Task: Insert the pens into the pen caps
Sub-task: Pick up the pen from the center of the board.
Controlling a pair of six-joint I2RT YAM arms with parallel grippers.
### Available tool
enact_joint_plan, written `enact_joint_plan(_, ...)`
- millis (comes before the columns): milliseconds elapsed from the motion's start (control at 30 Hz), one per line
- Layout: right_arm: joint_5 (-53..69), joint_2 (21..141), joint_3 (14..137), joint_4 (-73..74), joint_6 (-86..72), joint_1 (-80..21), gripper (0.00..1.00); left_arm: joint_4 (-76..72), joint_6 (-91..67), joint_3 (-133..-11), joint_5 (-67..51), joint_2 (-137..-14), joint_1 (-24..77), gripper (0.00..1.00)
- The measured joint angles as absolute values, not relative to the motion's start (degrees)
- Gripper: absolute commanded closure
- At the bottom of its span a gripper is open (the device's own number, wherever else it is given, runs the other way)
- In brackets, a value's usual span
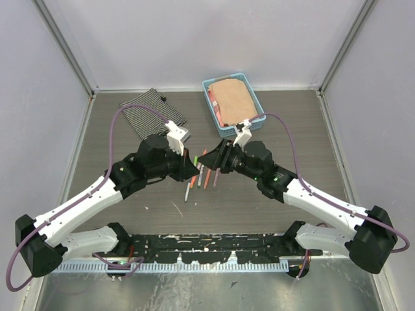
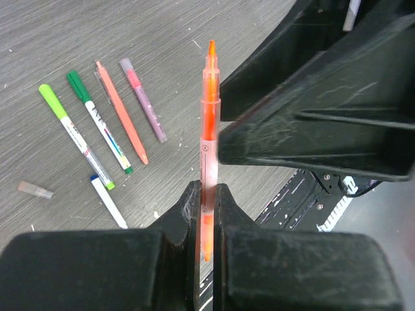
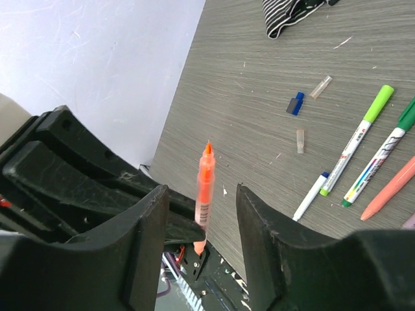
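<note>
The step in hand looks like a hand-over of the orange pen (image 2: 209, 129), not yet a capping, since its tip is bare and points up. The left gripper (image 2: 206, 197) pinches the lower barrel, with its fingers pressed onto it above the table. The right gripper (image 3: 201, 189) stands spread, one finger at nine o'clock of the barrel and one at three o'clock, with a gap on each side in its own view. Next, I judge, those fingers must shut squarely on the upper barrel without tilting the pen, and then a fitting cap must be picked.

The left wrist view shows the pinch itself. It also shows a light green pen (image 2: 74, 136) and a dark green pen (image 2: 100, 123) lying at ten o'clock. Only the right wrist view shows a blue cap (image 3: 295, 103) at one o'clock of the held pen. The top view adds a basket (image 1: 211, 103) at twelve o'clock of the meeting grippers.
</note>
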State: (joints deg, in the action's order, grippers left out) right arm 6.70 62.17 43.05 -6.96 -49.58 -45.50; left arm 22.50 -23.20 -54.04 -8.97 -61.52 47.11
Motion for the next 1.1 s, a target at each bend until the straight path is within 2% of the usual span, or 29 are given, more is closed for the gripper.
enact_joint_plan(133,6.7,63.9,43.0,-7.7,-50.1,-45.9,0.68,22.0,-23.2,-54.3,-9.2,-61.5,47.5,0.99)
enact_joint_plan(267,6.8,65.0,43.0,-8.8,-50.9,-46.5,0.98,22.0,-23.2,-54.2,-9.3,-61.6,47.5,0.9)
enact_joint_plan(367,6.6,65.0,43.0,-9.3,-51.2,-46.8,1.0,21.9,-23.2,-54.2,-9.2,-61.5,47.5,0.71)
enact_joint_plan(467,6.7,65.0,43.1,-9.3,-51.4,-46.8,1.0,21.6,-23.4,-54.2,-9.1,-61.6,47.6,0.62)
enact_joint_plan(833,6.6,64.0,43.0,-9.2,-51.7,-46.8,1.0,20.3,-23.4,-54.1,-9.8,-63.2,47.7,0.62)
enact_joint_plan(1100,6.2,63.3,43.0,-9.0,-52.3,-46.8,1.0,19.5,-22.9,-53.7,-10.6,-63.6,47.8,0.74)
